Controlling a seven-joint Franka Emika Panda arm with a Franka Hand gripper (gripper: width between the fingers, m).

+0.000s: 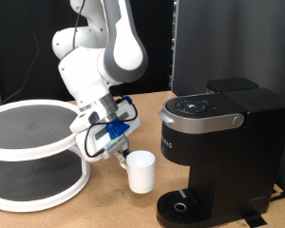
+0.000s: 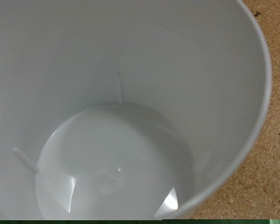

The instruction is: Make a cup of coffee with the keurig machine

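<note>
Gripper: the gripper (image 1: 124, 155) sits low over the tabletop (image 1: 104, 204), at the handle of the cup (image 1: 141, 171), on the side facing the exterior view's left. It pinches the handle, the fingers clamped on it.

Cup: held upright a little above the tabletop, just beside the keurig machine (image 1: 218, 152) on the exterior view's left, not yet on the round drip base (image 1: 185, 205). In the wrist view the cup (image 2: 121, 112) fills nearly the whole picture, and its inside looks empty and white.

Why so held: judged from the pose, a grasp at the handle would keep the cup upright and let it slide under the spout.

Keurig machine: lid down, drip base bare.

Rack: a round two-tier white rack (image 1: 33, 152) stands well apart at the exterior view's left.
</note>
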